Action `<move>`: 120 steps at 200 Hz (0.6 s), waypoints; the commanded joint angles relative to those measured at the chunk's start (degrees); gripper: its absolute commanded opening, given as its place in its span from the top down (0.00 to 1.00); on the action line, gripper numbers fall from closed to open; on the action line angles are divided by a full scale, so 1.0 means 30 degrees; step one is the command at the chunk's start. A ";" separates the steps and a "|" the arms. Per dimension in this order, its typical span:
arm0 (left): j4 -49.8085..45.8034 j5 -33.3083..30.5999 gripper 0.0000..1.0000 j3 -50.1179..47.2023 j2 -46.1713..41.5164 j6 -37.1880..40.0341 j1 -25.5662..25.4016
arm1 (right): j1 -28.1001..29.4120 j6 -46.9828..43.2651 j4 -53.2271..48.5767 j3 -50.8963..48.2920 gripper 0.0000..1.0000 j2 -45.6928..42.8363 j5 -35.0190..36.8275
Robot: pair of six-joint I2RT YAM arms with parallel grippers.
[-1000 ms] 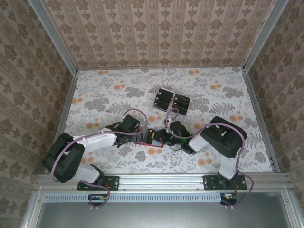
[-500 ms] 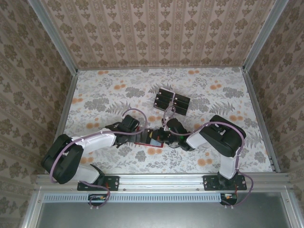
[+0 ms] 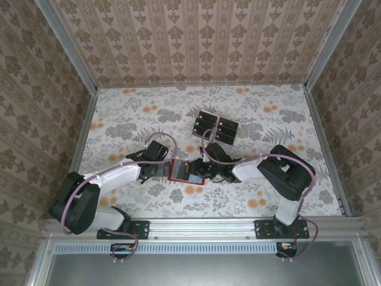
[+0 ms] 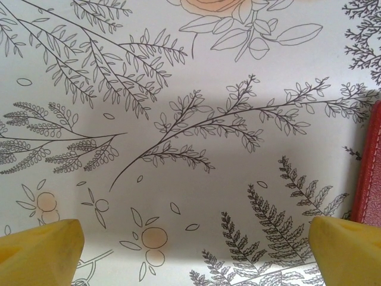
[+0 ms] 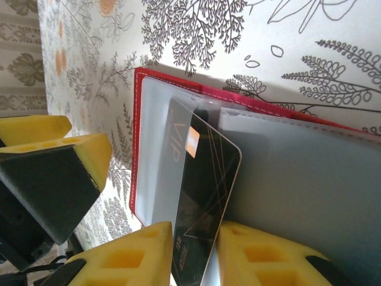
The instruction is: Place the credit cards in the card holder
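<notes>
The card holder [image 3: 184, 171] is a red wallet lying open on the floral table, its greyish clear pockets [image 5: 156, 149] facing up. One black credit card [image 5: 205, 173] has its far end tucked into a pocket, and its near end stands slanted between my right gripper's [image 5: 195, 238] yellow fingers, which are slightly apart. My left gripper [image 4: 190, 238] is wide open over bare tabletop just left of the wallet's red edge [image 4: 370, 173], holding nothing. In the top view both grippers [image 3: 162, 168] [image 3: 205, 171] flank the wallet.
A clear tiered rack [image 3: 215, 126] with more black cards stands behind the wallet, toward the back middle. The left gripper's yellow finger [image 5: 59, 149] shows beside the wallet's left edge. Patterned walls enclose the table on three sides.
The left gripper has drawn back to the left, uncovering the wallet. The right gripper has stayed at the wallet with the card, and its fingers have parted a little.
</notes>
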 commanded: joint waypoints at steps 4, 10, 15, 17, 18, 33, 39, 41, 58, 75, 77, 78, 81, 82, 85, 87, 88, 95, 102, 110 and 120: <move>-0.0426 -0.0017 0.00 -0.0085 -0.0053 -0.0395 0.0145 | -0.0069 -0.0768 -0.2399 0.0295 0.74 -0.0225 0.0656; -0.0426 0.0015 0.00 -0.0107 0.0004 -0.0464 0.0131 | -0.0068 -0.0770 -0.2435 0.0324 0.74 -0.0210 0.0701; -0.0404 0.0068 0.00 -0.0124 0.0059 -0.0511 0.0151 | -0.0083 -0.0782 -0.2471 0.0326 0.74 -0.0167 0.0741; -0.0391 0.0082 0.00 -0.0117 0.0080 -0.0545 0.0143 | -0.0075 -0.0761 -0.2450 0.0341 0.75 -0.0170 0.0755; -0.0393 0.0099 0.00 -0.0116 0.0088 -0.0566 0.0152 | -0.0071 -0.0772 -0.2475 0.0348 0.75 -0.0161 0.0756; -0.0374 0.0179 0.00 -0.0159 0.0262 -0.0772 0.0131 | -0.0083 -0.0768 -0.2527 0.0381 0.77 -0.0122 0.0782; -0.0433 0.0203 0.00 -0.0144 0.0337 -0.0869 0.0132 | -0.0084 -0.0728 -0.2548 0.0385 0.78 -0.0094 0.0797; -0.0428 0.0189 0.00 -0.0159 0.0347 -0.0898 0.0146 | -0.0071 -0.0740 -0.2557 0.0399 0.79 -0.0086 0.0811; -0.0426 0.0193 0.00 -0.0173 0.0491 -0.1104 0.0131 | -0.0071 -0.0752 -0.2560 0.0443 0.85 0.0025 0.0772; -0.0455 0.0226 0.00 -0.0170 0.0680 -0.1142 0.0131 | -0.0087 -0.0812 -0.2595 0.0574 0.91 0.0178 0.0724; -0.0455 0.0254 0.00 -0.0180 0.0718 -0.1142 0.0145 | -0.0101 -0.0812 -0.2612 0.0601 0.91 0.0194 0.0712; -0.0469 0.0258 0.00 -0.0176 0.0730 -0.1143 0.0153 | -0.0113 -0.0827 -0.2601 0.0610 0.91 0.0211 0.0720; -0.0471 0.0262 0.00 -0.0174 0.0765 -0.1143 0.0133 | -0.0109 -0.0850 -0.2609 0.0633 0.92 0.0234 0.0701; -0.0463 0.0262 0.00 -0.0173 0.0782 -0.1143 0.0147 | -0.0088 -0.0831 -0.2599 0.0641 0.92 0.0246 0.0685; -0.0456 0.0292 0.00 -0.0181 0.0845 -0.1143 0.0133 | -0.0088 -0.0840 -0.2594 0.0669 0.93 0.0297 0.0671; -0.0455 0.0307 0.00 -0.0175 0.0877 -0.1165 0.0131 | -0.0079 -0.0848 -0.2612 0.0698 0.93 0.0326 0.0633; -0.0455 0.0314 0.00 -0.0174 0.0882 -0.1168 0.0131 | -0.0073 -0.0845 -0.2615 0.0702 0.93 0.0336 0.0637; -0.0455 0.0349 0.00 -0.0173 0.1013 -0.1183 0.0131 | -0.0081 -0.0845 -0.2646 0.0789 0.94 0.0396 0.0584; -0.0455 0.0430 0.00 -0.0174 0.1107 -0.1201 0.0132 | -0.0095 -0.0845 -0.2611 0.0893 0.95 0.0489 0.0512; -0.0430 0.0502 0.00 -0.0202 0.1233 -0.1245 0.0131 | -0.0115 -0.0856 -0.2596 0.0991 0.96 0.0555 0.0432; -0.0402 0.0610 0.00 -0.0225 0.1346 -0.1242 0.0131 | -0.0086 -0.0869 -0.2625 0.1122 0.97 0.0681 0.0335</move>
